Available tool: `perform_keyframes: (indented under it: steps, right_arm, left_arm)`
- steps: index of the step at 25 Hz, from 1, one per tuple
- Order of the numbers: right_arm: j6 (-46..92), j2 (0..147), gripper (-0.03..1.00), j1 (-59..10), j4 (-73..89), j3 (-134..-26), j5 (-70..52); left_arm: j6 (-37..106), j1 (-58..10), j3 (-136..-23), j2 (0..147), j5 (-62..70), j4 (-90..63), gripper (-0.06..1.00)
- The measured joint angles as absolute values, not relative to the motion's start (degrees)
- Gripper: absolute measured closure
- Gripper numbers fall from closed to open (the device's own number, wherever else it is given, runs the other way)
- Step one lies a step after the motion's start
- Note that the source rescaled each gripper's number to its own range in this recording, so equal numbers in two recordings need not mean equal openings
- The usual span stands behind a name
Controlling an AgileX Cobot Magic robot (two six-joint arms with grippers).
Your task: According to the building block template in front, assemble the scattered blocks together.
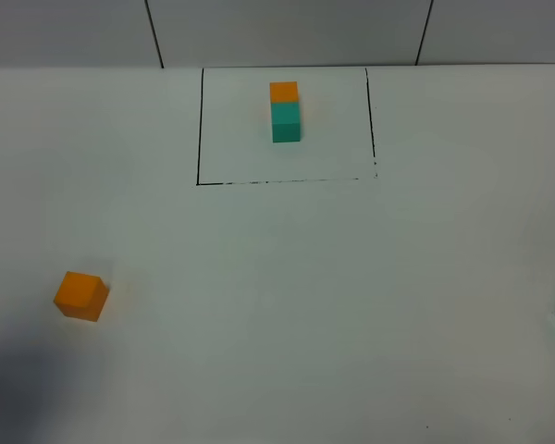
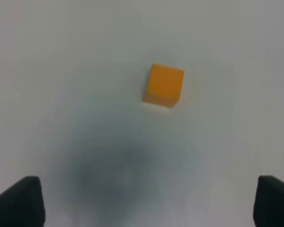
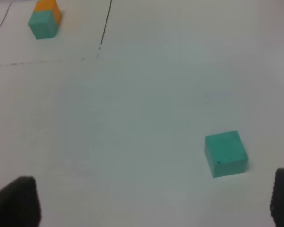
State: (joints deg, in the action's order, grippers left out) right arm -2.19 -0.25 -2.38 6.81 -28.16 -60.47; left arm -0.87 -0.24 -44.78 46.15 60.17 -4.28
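building block template [image 1: 285,111]: is showing one half plain orange and the other half plain teal-green.
black frame [image 1: 200,129]: is running as a thin black line, breaking into dashes along one side.
orange cube [image 1: 81,295]: is showing plain orange, its side faces looking darker than its top.
teal-green cube [image 3: 226,153]: is showing plain teal-green, its top looking lighter.
table [image 1: 277,305]: is appearing plain white, with a grey shadow [image 1: 18,388] darkening one corner.
wall [image 1: 287,32]: is showing pale grey panels with dark seams.
left gripper [image 2: 146,204]: its fingers [image 2: 19,203] are appearing black.
right gripper [image 3: 149,199]: its fingers [image 3: 14,203] are appearing black.
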Motion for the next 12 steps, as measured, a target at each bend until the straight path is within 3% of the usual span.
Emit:
perform_keyframes:
  steps: [5,12]
  right_arm:
    - [-2.2,-0.3,-0.01,-2.4,6.8,-28.2,-60.5]
    - [-2.2,-0.3,0.00,-2.4,6.8,-28.2,-60.5]
  left_arm:
    - [-1.1,-1.3,-49.4,66.6,59.7,-4.8,-0.06]
    - [-0.4,-9.0,-49.9,83.0,49.0,-2.8,-0.06]
